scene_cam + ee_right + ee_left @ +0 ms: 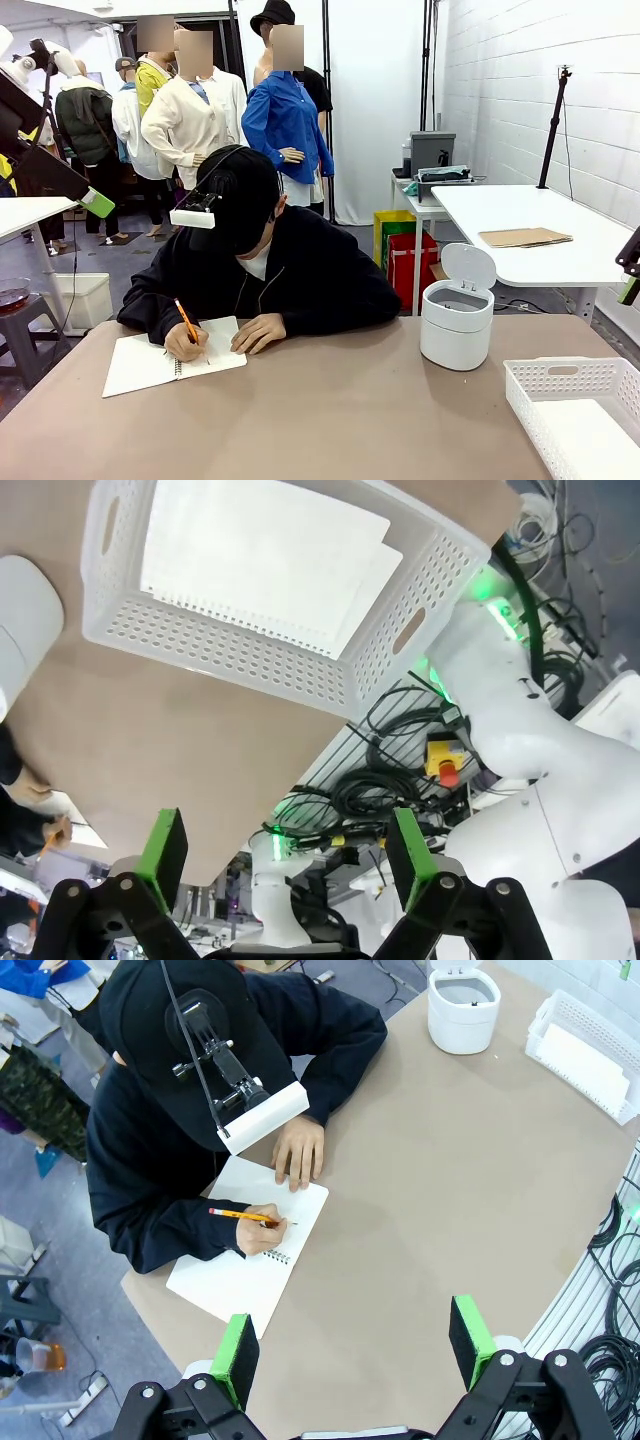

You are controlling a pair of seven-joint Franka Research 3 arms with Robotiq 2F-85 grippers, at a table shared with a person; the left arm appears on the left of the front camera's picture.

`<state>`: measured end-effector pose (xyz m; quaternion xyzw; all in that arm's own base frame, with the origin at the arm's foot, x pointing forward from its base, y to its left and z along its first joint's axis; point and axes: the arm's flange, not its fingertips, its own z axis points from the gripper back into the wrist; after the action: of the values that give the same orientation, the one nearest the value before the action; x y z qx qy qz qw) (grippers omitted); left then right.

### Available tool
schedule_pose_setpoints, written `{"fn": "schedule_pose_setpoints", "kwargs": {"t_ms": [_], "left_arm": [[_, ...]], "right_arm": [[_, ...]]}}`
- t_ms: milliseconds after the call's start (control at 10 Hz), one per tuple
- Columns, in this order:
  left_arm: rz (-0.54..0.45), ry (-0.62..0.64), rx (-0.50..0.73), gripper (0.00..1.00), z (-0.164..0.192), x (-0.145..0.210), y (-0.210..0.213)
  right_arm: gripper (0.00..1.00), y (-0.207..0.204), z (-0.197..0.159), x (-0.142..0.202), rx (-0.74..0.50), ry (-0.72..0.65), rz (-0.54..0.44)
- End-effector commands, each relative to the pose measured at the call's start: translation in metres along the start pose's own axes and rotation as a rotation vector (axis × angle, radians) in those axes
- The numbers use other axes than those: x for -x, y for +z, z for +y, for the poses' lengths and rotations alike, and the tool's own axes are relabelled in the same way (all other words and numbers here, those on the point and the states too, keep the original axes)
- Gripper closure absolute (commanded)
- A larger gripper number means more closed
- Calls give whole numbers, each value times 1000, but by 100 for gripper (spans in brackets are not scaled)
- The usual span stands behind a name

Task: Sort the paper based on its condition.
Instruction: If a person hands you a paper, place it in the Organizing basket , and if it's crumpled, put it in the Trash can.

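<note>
Flat white paper (262, 555) lies inside a white perforated basket (240, 650), and it shows again as paper (583, 1060) in the basket (560, 1015) at the table's front right corner. My right gripper (285, 848) hangs open above the table edge near the basket, nothing between its green pads (165, 842). Held high over the near edge, my left gripper (353, 1348) is open and holds nothing. Below it a person writes with an orange pencil (240, 1216) in a spiral notebook (235, 1270). In the front view the left gripper (97, 203) is raised at upper left.
A white bin (456, 322) with its lid up stands on the brown table (330, 410) right of the person. The basket (570, 385) sits at the front right corner. The person's arms and notebook (150, 365) take up the far left part. Cables hang beside the table (390, 780).
</note>
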<state>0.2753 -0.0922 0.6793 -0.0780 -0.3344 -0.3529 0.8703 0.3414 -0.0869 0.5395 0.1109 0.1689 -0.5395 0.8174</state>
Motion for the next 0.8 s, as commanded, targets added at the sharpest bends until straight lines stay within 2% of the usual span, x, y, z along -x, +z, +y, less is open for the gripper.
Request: {"fn": "schedule_pose_setpoints", "kwargs": {"t_ms": [0,700], "left_arm": [[1,0,2,0,0,1,0],[1,0,2,0,0,1,0]], "right_arm": [[0,-5,-4,1,2,-8,5],[0,-5,-4,1,2,-8,5]]}}
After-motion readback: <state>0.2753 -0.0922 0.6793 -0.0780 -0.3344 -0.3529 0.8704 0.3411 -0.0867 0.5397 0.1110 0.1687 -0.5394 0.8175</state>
